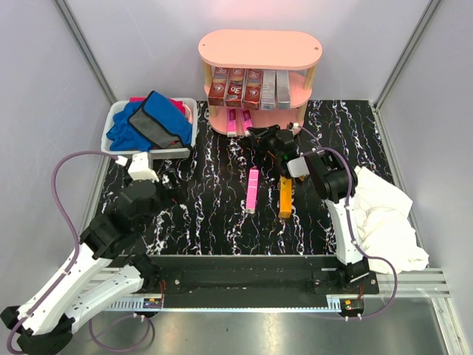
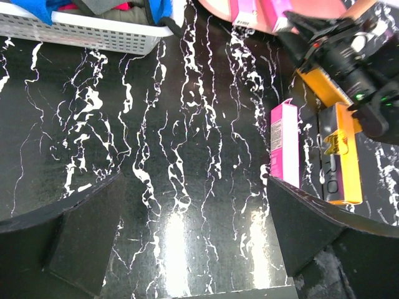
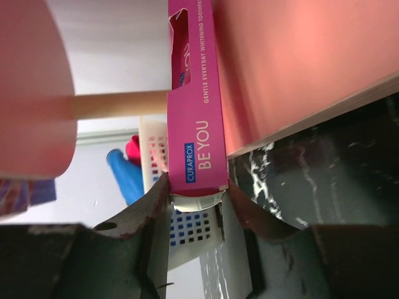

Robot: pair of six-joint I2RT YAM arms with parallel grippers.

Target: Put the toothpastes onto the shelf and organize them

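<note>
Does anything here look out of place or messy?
Yes. A pink box and an orange box lie loose on the table, not yet on the shelf. A white cloth sits crumpled at the table's right edge.

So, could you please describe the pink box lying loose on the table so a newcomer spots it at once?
Start at the black marbled table and look to its middle, in front of the salmon shelf. A pink box lies flat there, left of an orange box; it is the only pink one on the bare tabletop.
</note>
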